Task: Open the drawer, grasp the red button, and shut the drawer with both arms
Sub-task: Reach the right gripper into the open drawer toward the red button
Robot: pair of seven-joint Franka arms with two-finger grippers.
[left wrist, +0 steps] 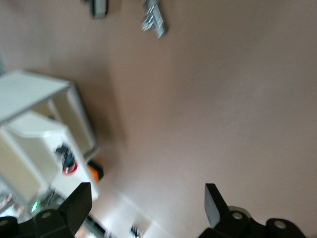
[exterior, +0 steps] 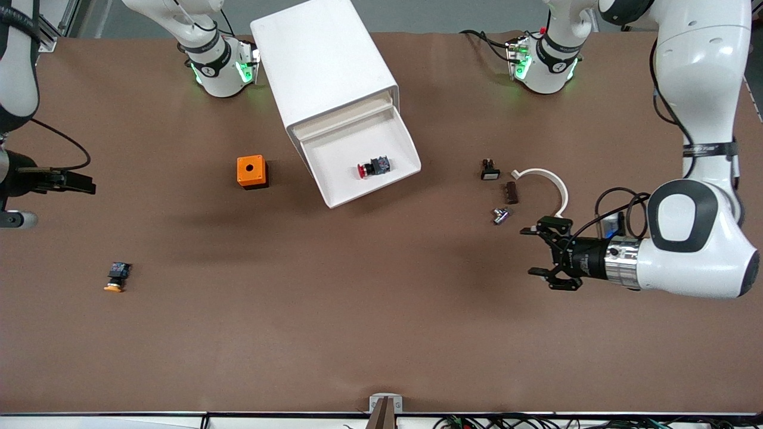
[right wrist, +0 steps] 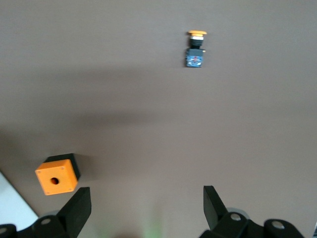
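The white cabinet point(exterior: 322, 65) stands between the arm bases, and its drawer point(exterior: 337, 173) is pulled out toward the front camera. The red-capped button point(exterior: 372, 167) lies on its side in the drawer. It also shows in the left wrist view point(left wrist: 67, 161), inside the drawer point(left wrist: 29, 148). My left gripper point(exterior: 530, 251) is open and empty above the table toward the left arm's end, well away from the drawer; its fingers point(left wrist: 79, 201) stand wide apart. My right gripper point(exterior: 80, 182) is open and empty at the right arm's end of the table, its fingers point(right wrist: 81, 203) wide apart.
An orange cube with a hole point(exterior: 251, 171) sits beside the drawer toward the right arm's end. An orange-yellow-capped button point(exterior: 117, 276) lies nearer the front camera. Small dark parts point(exterior: 490, 171) point(exterior: 511, 192), a metal piece point(exterior: 501, 215) and a white curved piece point(exterior: 548, 179) lie near the left gripper.
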